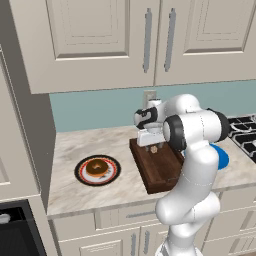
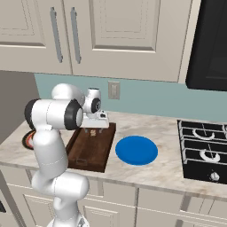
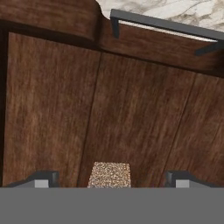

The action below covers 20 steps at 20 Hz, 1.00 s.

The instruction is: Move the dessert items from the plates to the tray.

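A pale marbled table ran beneath cream cabinets and a blue-green backsplash, with a black stove at its right end. On it we saw the dark brown wooden tray lying lengthwise away from us, its raised rim and a small dark end handle plain in the hand view.

Our pincer hung low over the far half of the tray, jaws set wide apart; in the hand view the two fingertips stood at either side of the small tan morsel with open wood between them and it, so nothing was gripped. The morsel sat on the tray floor directly under the pincer — we also made it out as a pale speck in the left base view and the right base view.

Left of the tray, apart from it, lay the plate with the black rim and red ring, and the glazed doughnut rested on its centre. In the right base view this plate showed as a sliver behind the arm.

On the tray's other side lay the plain blue plate — near the tray but not touching it, bare on top. In the left base view the arm covered most of it.
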Tool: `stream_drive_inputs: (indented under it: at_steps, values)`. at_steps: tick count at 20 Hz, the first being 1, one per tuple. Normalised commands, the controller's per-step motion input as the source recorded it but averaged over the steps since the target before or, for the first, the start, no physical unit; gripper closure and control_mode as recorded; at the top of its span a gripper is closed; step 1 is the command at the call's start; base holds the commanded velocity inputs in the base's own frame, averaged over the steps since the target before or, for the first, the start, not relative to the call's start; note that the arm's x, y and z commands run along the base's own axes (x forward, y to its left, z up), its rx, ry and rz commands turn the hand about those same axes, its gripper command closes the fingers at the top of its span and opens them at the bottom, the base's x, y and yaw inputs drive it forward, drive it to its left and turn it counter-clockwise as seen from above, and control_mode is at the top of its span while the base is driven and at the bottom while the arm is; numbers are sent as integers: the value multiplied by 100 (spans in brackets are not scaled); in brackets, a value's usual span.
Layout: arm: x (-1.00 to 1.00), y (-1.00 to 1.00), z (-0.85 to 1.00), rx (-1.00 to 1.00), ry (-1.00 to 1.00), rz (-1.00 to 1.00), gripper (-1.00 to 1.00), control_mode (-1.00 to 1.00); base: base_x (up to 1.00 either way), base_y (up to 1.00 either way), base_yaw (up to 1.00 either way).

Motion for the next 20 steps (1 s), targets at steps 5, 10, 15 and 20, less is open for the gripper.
stream_drive_inputs:
  at_steps: [5, 10, 15, 20]
  values:
    - [0, 0, 0, 0, 0, 0, -100, -100, 0, 0, 0]
    - [0, 0, 0, 0, 0, 0, -100, -100, 0, 0, 0]
    - [-5, 0, 2, 0, 0, 0, -100, -100, 0, 0, 0]
    - [-24, -1, 2, 0, 0, 0, -100, -100, 0, 0, 0]
